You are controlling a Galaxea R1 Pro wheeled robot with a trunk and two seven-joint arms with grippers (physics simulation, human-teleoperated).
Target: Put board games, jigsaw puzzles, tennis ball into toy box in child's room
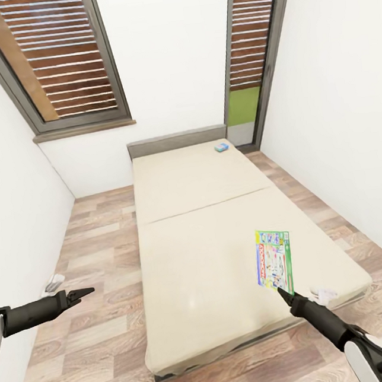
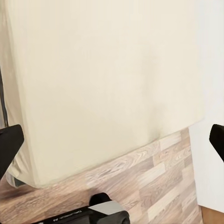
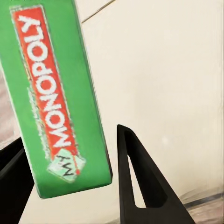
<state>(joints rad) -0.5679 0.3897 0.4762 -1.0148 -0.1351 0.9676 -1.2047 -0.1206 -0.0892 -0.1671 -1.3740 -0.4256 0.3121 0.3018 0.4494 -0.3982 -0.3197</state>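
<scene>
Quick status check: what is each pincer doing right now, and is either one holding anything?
Left pincer: open, holding nothing, out over the floor beside the bed.
Right pincer: shut on the green Monopoly board game, box edge between its fingers.

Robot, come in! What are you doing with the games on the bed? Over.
Right gripper jaws around the green Monopoly box, near bed edge. Left gripper idle over floor. Small blue game at far end. Nothing blocking.
</scene>
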